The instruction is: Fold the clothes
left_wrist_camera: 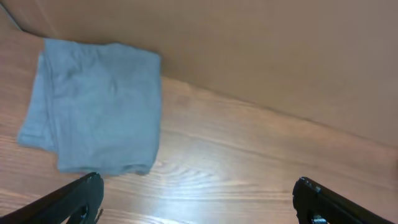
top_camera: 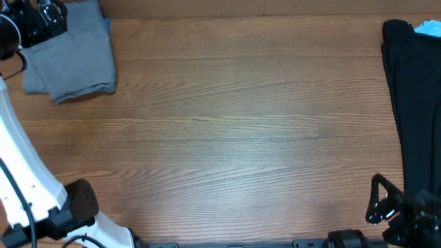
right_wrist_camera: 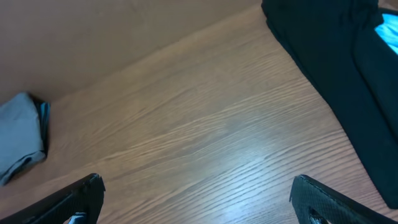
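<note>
Clothes [top_camera: 72, 58]: folded, far-left corner; long axis roughly near-far.
Left gripper [left_wrist_camera: 198, 186]: wide open, empty, over the clothes; nearer arm.
Right gripper [right_wrist_camera: 196, 183]: wide open, empty, near right, well apart.

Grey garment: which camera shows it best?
Left wrist: the grey garment lies whole and unobstructed, folds visible. Overhead shows it smaller in the far-left corner, partly hidden by the left hand. Right wrist catches only one end at its left edge.
</note>
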`<act>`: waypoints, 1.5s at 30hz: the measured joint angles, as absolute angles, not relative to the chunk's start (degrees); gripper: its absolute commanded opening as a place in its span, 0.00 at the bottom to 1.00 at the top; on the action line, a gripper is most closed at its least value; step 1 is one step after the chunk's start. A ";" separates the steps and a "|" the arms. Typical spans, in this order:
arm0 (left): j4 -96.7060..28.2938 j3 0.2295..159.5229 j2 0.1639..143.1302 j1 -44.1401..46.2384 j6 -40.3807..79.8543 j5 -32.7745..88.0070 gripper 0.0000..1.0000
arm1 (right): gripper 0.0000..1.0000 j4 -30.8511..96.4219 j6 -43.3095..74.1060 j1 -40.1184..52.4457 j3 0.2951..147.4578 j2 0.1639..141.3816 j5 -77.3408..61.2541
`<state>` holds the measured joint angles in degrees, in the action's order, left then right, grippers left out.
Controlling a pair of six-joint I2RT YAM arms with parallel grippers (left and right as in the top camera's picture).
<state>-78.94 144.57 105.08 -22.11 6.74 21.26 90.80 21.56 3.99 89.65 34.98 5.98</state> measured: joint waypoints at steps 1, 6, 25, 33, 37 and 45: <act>-79.75 144.44 103.77 -22.11 6.55 21.17 1.00 | 1.00 90.61 21.41 3.99 88.68 34.17 6.00; -82.76 144.00 88.82 -22.11 5.76 20.08 1.00 | 1.00 87.42 21.26 3.99 83.46 33.87 7.03; -70.28 93.91 49.76 -22.11 7.05 19.99 1.00 | 1.00 79.07 21.17 3.99 79.85 33.93 8.84; -70.22 82.78 53.87 -22.11 9.37 19.97 1.00 | 1.00 79.96 21.17 3.99 79.85 33.93 8.78; -70.81 81.71 57.74 -22.11 9.54 19.97 1.00 | 1.00 81.43 21.15 3.99 79.85 33.93 8.78; -70.87 81.71 65.58 -22.11 9.54 19.97 1.00 | 1.00 83.02 21.15 3.99 79.85 33.93 8.78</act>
